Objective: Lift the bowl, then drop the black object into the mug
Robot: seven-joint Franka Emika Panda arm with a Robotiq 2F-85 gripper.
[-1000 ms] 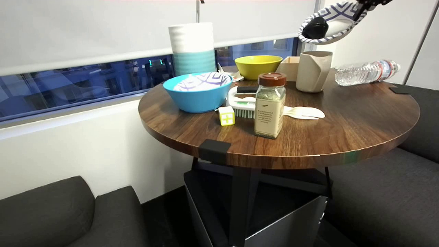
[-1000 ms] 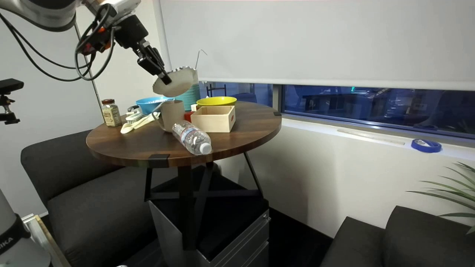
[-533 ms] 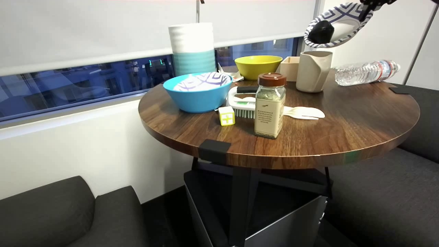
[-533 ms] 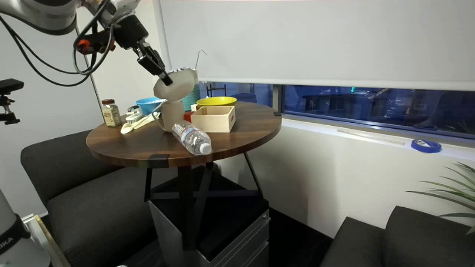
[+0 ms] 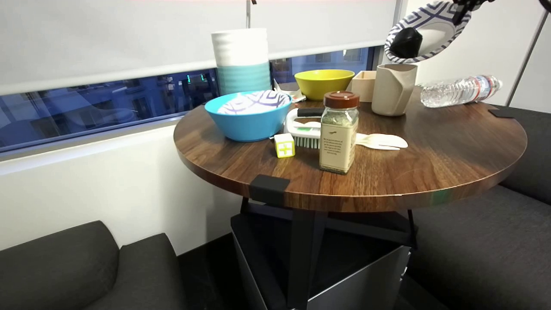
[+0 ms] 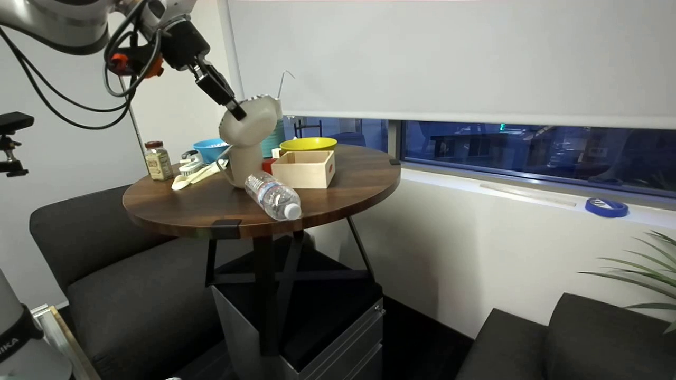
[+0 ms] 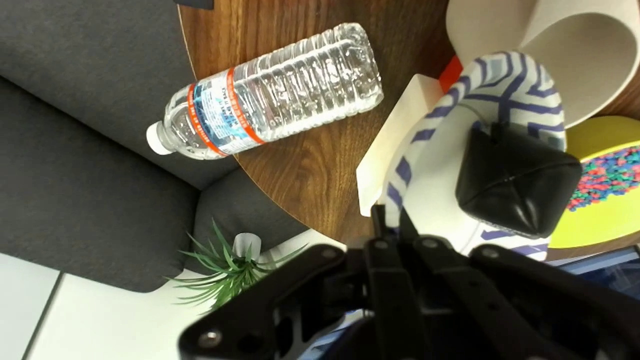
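Partly blocked from above at the mug (image 5: 394, 92): tilted bowl (image 5: 431, 34), pinched in the gripper (image 7: 392, 216), just over the lip; cannot tell if touching. Flanked near its base by a wooden box (image 6: 301, 174) and a water bottle (image 6: 272, 196) lying on its side, with just a slim gap between those two in the wrist view. Widest free room on the tabletop (image 5: 456, 155) in an exterior view: right front, bounded by the bottle, pale cutlery (image 5: 383, 141) and the jar (image 5: 339, 135). Open air above the yellow bowl (image 5: 325, 86), between the tall vessel (image 5: 241, 60) and the tilted bowl
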